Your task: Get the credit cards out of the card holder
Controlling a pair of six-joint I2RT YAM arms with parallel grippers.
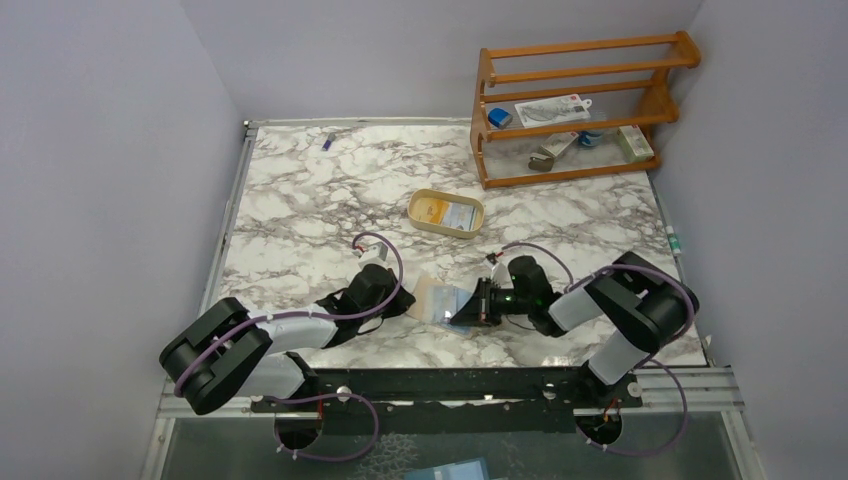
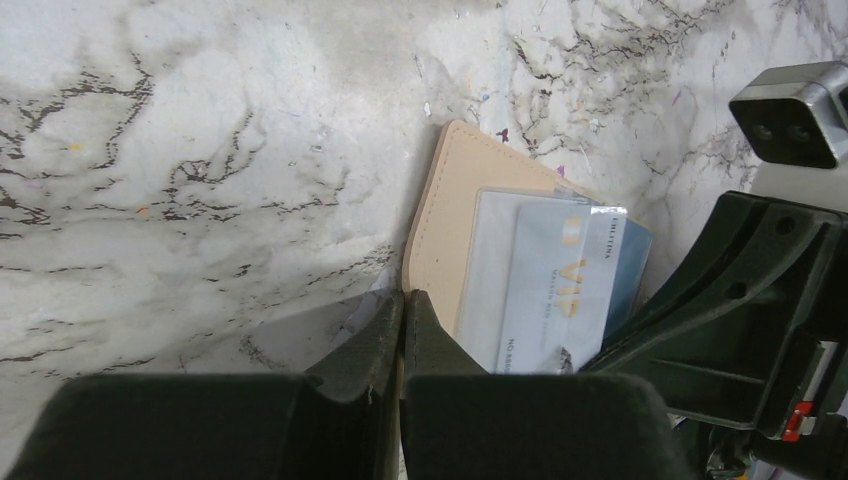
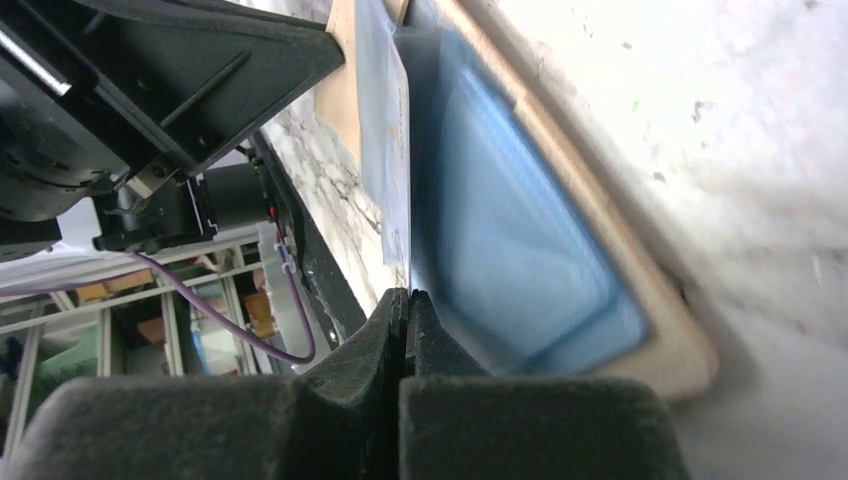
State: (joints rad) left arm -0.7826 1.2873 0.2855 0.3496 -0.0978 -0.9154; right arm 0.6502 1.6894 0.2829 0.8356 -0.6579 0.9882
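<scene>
The beige card holder (image 1: 432, 296) lies open on the marble table between my two grippers. In the left wrist view its beige flap (image 2: 450, 230) shows, with a bluish-white credit card (image 2: 560, 290) sticking out of a clear pocket. My left gripper (image 2: 403, 300) is shut on the holder's near edge. In the right wrist view my right gripper (image 3: 405, 295) is shut on the thin edge of the bluish-white card (image 3: 385, 150), beside the holder's pale blue inside (image 3: 510, 250). A yellow-orange card (image 1: 432, 208) and another bluish card (image 1: 460, 214) lie in the tray.
The oval tan tray (image 1: 411, 210) sits behind the card holder at mid table. A wooden rack (image 1: 575, 100) with small items stands at the back right. A small blue object (image 1: 327, 141) lies at the back left. My two grippers (image 1: 400, 300) (image 1: 470, 305) are close together.
</scene>
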